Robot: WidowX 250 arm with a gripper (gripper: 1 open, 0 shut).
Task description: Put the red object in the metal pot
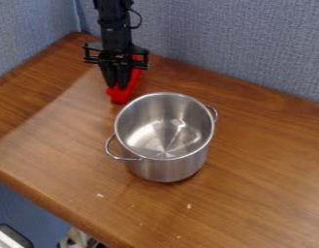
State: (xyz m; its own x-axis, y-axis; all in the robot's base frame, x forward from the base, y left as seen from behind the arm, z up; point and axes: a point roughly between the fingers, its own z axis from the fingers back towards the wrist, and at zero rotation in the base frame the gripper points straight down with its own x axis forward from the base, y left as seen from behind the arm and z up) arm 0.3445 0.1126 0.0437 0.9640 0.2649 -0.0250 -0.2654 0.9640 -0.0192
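The red object (119, 94) stands on the wooden table just behind and left of the metal pot (162, 137). Only its lower end and right side show, since my gripper (116, 77) points straight down over it and hides the rest. The black fingers have drawn nearly together in front of the red object. The shiny metal pot stands upright and empty, with one loop handle (113, 148) at its front left. The red object rests about a finger's width from the pot's rim.
A brown wooden table (51, 116) has a curved front edge at the lower left. A blue-grey fabric wall (239, 39) rises right behind the gripper. Bare wood lies to the left of and in front of the pot.
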